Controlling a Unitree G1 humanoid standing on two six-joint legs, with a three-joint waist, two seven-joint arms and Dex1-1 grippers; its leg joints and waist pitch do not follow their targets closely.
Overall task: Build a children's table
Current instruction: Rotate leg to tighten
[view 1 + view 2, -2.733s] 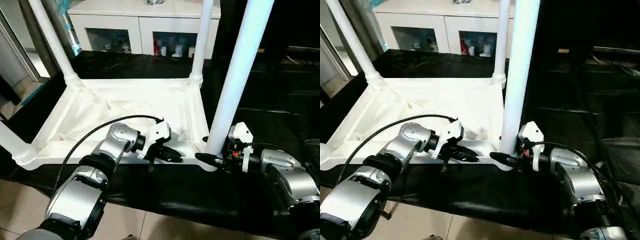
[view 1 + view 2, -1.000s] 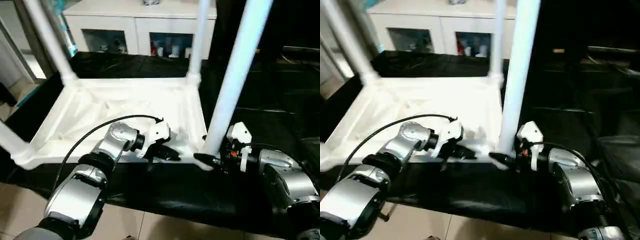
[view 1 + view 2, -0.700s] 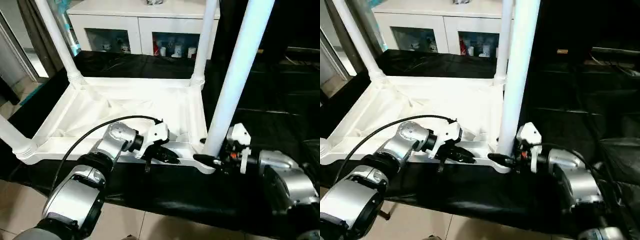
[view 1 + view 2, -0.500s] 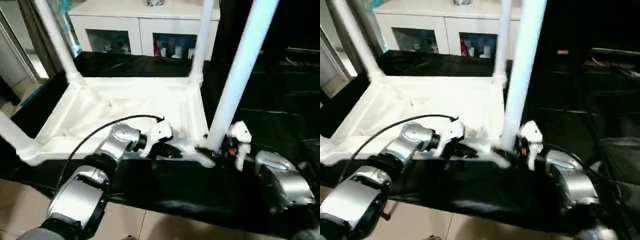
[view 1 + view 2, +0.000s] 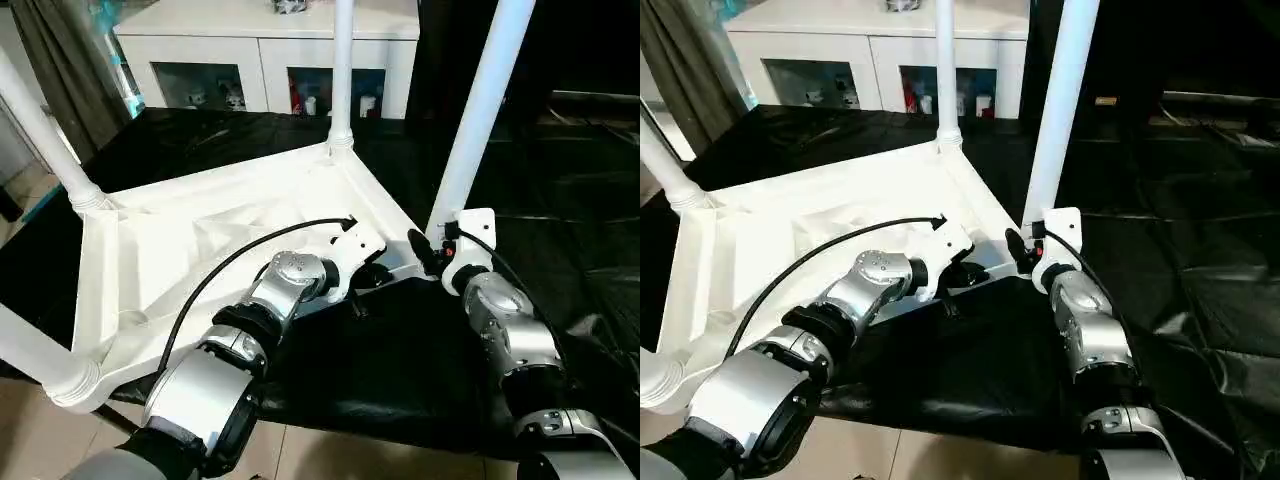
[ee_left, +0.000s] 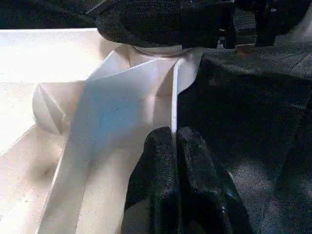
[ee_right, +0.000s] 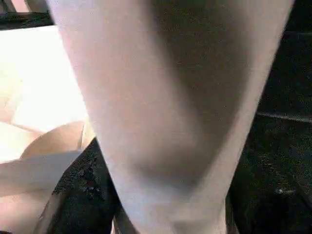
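Since a moment ago the children's table (image 5: 220, 240), upside down on the black-sheeted table (image 5: 400, 370), has swung round with my left gripper (image 6: 174, 146) pinching its rim and my right gripper (image 5: 428, 252) clamping the near leg (image 5: 478, 110), so I judge it's being repositioned.

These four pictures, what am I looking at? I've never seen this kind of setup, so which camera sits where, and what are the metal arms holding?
This is a two-armed humanoid robot. Two pictures come from cameras on its head, looking down over its silver forearms; the other two come from cameras on its wrists. A white plastic children's table lies upside down on a black-sheeted table, its legs pointing up. The left gripper pinches the thin edge of the tabletop, jaws closed on it. The right gripper is at the base of the nearest leg, which looms close in its wrist camera; its grip is not clear. A white cabinet stands behind.
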